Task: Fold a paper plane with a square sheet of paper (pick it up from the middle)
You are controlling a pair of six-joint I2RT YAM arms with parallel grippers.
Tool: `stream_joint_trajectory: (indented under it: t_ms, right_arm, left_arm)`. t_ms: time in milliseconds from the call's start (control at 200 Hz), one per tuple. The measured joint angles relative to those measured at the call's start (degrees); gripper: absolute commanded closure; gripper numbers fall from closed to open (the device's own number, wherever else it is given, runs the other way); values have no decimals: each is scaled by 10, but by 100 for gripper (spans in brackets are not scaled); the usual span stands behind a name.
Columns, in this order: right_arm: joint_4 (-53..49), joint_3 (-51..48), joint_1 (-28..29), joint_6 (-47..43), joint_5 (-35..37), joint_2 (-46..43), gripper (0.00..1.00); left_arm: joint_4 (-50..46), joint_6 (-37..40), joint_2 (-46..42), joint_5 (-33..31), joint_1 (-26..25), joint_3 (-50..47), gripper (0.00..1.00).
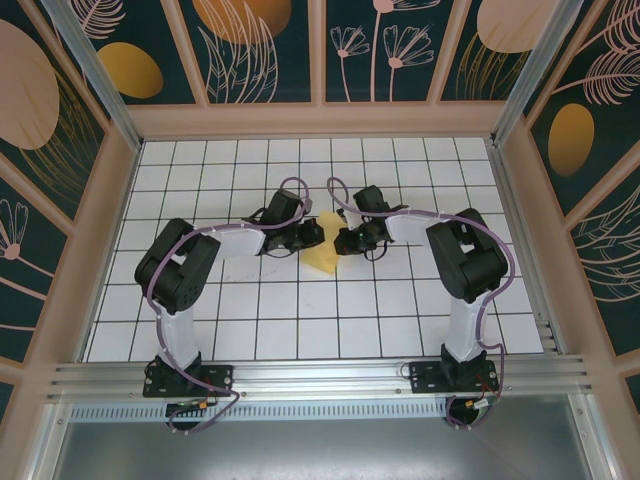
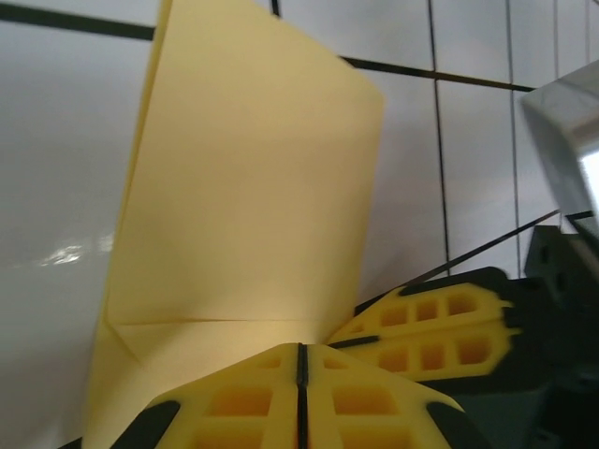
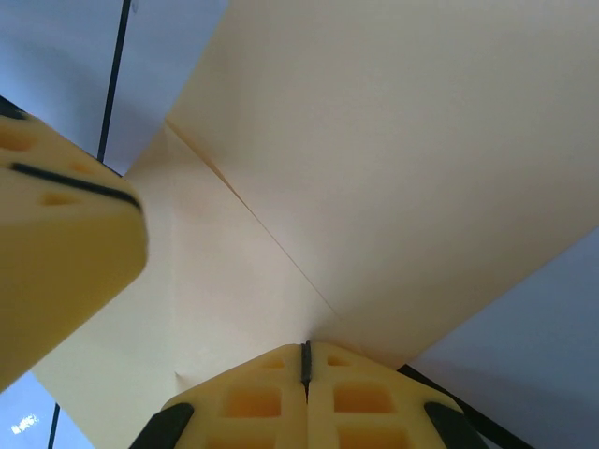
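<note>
The yellow paper (image 1: 325, 255) is in the middle of the table, well away from every edge and corner. It is between the two arms; I cannot tell if its low corner touches the tiles. It is no longer flat. From the left wrist I can see a sharp fold line low down and a doubled edge on one side (image 2: 253, 187). From the right wrist a crease runs slantwise across it (image 3: 402, 140).

The paper looks very light and thin. I think it would bend, flop or tear if pulled hard, and a wrong squeeze would leave a mark that stays. It looks smooth, so it could slip out of a loose pinch. A good place to hold it looks like right on a fold, where it is thicker and stiffer.

The left gripper (image 1: 312, 236) has its yellow fingers pressed together (image 2: 299, 374) and seems to pinch the paper's bottom edge. The right gripper (image 1: 347, 241) is closed tight on the paper too (image 3: 304, 369). The two sit just beside each other.

The table (image 1: 300, 330) is white, shiny tiles with dark lines, hard and slick. Dark walls (image 1: 130, 70) with orange ovals and pale plants stand on three sides. A metal rail (image 1: 320, 372) runs along the near edge.
</note>
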Motion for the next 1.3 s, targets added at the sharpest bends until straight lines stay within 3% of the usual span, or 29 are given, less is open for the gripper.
stream_joint_trajectory:
  t_ms: [550,761,1101,1296]
  right_arm:
    - [5,1,-1,4,-28,-1,90]
    - [17,-23,0,42,-58,-47,89]
    - [16,-26,59,65,-77,-57,90]
    - [16,-26,59,70,-71,-43,91]
  left_arm:
    - [-15,0,25,-39,0,1,93]
    - [-15,-5,25,-41,0,0,94]
    - [-15,-25,25,-52,-3,0,95]
    - [-14,-35,25,-53,-4,0,95]
